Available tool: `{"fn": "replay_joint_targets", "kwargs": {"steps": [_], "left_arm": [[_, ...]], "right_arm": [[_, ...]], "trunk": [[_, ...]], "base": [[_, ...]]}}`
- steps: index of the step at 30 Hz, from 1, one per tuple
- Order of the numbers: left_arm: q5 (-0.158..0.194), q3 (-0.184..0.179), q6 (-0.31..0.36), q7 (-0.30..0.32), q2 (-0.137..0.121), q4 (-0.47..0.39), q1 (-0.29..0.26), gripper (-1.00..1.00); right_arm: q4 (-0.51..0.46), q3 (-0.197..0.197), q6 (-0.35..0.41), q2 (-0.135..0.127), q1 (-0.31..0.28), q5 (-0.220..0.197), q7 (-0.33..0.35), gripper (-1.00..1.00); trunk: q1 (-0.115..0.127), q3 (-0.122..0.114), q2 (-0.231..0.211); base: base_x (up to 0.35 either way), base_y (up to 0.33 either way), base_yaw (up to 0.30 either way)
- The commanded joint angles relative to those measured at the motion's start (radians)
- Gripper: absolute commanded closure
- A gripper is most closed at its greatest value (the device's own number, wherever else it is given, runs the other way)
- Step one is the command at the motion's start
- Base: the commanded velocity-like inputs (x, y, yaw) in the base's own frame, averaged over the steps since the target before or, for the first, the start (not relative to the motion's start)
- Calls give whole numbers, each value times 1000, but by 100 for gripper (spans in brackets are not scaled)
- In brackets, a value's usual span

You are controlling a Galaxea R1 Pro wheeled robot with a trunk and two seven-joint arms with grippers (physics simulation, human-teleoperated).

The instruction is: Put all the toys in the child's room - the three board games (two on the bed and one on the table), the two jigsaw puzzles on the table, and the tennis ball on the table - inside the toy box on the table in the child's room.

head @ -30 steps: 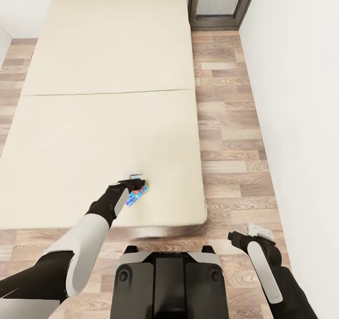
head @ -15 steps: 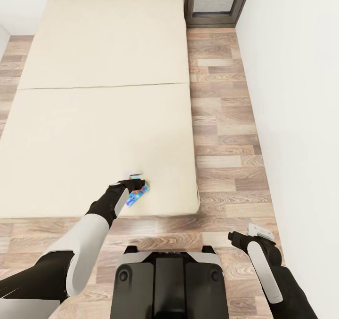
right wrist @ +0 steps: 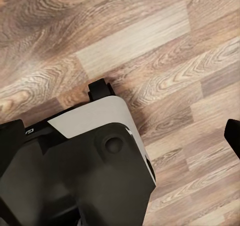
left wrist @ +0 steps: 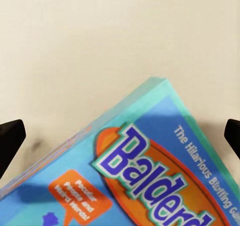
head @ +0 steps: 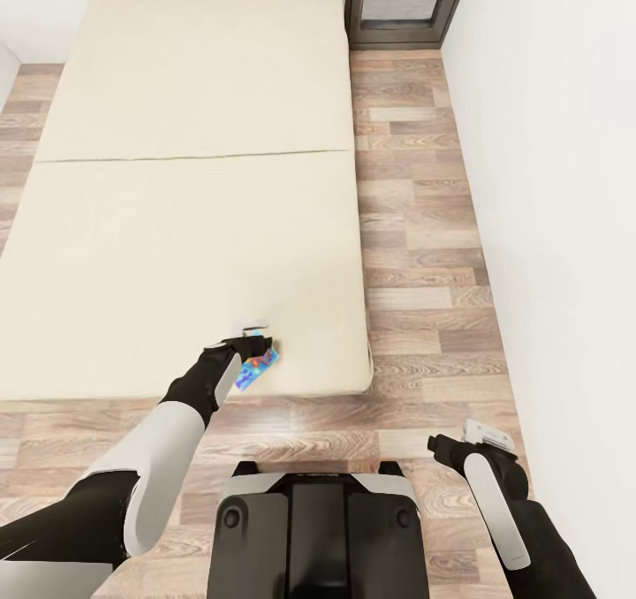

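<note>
head view: wide beige bare mattress bed (head: 177, 184) fills ten to twelve o'clock, wood-plank floor (head: 415, 254) at three o'clock. left pincer (head: 258, 348) grips small flat blue printed board game box (head: 255, 369) at the mattress's near edge. right pincer (head: 481, 434) hangs over floor at five o'clock, spread apart, empty.

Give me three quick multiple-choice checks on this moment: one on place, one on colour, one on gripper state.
1. Where is the board game?
A. In the left gripper, over the bed's near edge
B. On the floor
C. In the right gripper

2. What is the game box's main colour?
A. Red
B. Blue
C. White

3. What is the right gripper doing?
A. Holding a ball
B. Pressing the mattress
C. Empty, over the wood floor

Answers:
1. A: the left gripper holds the board game above the bed.
2. B: the box face is blue with teal edges.
3. C: the right gripper hangs over the floor, holding nothing.
</note>
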State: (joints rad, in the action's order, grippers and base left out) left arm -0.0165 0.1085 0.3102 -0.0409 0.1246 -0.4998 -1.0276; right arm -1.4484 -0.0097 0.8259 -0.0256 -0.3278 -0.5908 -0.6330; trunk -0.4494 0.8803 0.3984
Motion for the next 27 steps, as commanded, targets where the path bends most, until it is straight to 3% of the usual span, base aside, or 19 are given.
{"fn": "replay_joint_targets", "kwargs": {"steps": [1, 27], "left_arm": [[-1, 5, 6, -1, 1, -2, 0, -100], [0, 5, 6, 0, 1, -2, 0, -100]], "right_arm": [[-1, 1, 2, 0, 0, -10, -10, -100], [-1, -1, 2, 0, 0, -12, -10, -100]], "trunk": [[-1, 1, 2], [-1, 1, 2]], "base": [[-13, 0, 0], [-33, 0, 0]]}}
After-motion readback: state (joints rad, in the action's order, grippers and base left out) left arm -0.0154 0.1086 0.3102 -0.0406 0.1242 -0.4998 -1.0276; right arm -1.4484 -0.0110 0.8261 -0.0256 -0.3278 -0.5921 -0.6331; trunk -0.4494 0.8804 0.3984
